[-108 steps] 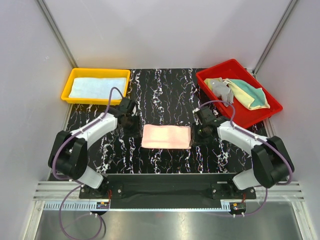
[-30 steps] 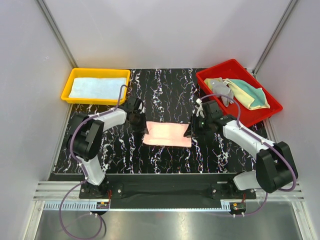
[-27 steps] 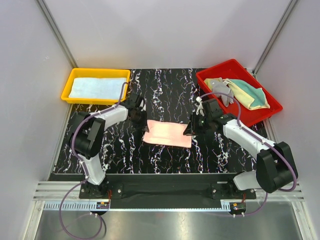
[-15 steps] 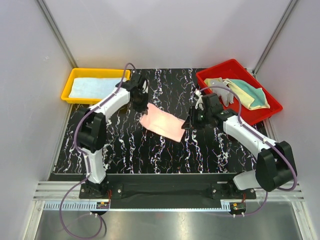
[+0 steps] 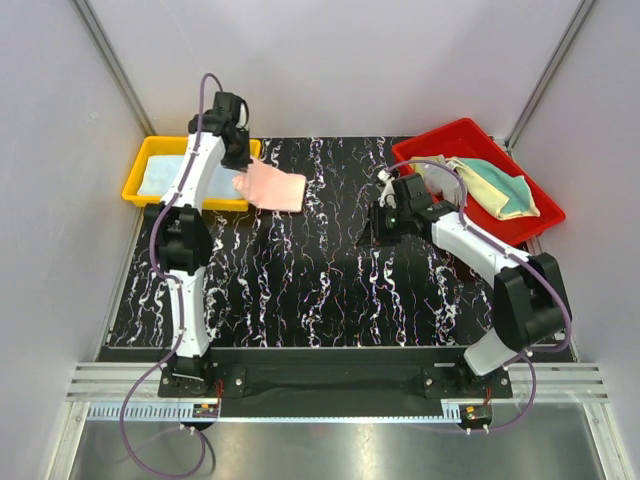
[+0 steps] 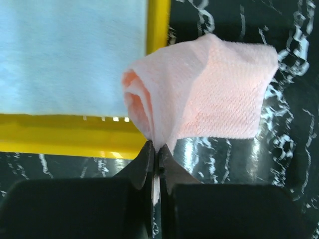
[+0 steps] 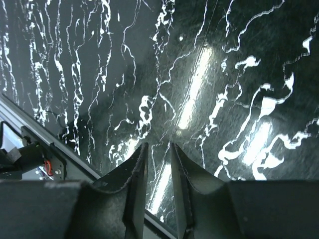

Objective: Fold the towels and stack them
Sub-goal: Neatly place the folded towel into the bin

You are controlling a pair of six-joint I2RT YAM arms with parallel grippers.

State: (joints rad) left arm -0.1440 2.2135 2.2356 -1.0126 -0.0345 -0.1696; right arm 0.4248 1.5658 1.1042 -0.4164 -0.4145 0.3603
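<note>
While aloft, pink towel [image 5: 272, 187] lengthwise left-right

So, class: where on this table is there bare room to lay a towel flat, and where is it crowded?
Bare: the marbled table from both trays down to its near edge. Crowded: the red tray of crumpled towels; the yellow tray holds a blue towel.

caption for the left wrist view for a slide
Left gripper shut on the pink towel by the rim of the yellow tray, light blue towel lying inside
</note>
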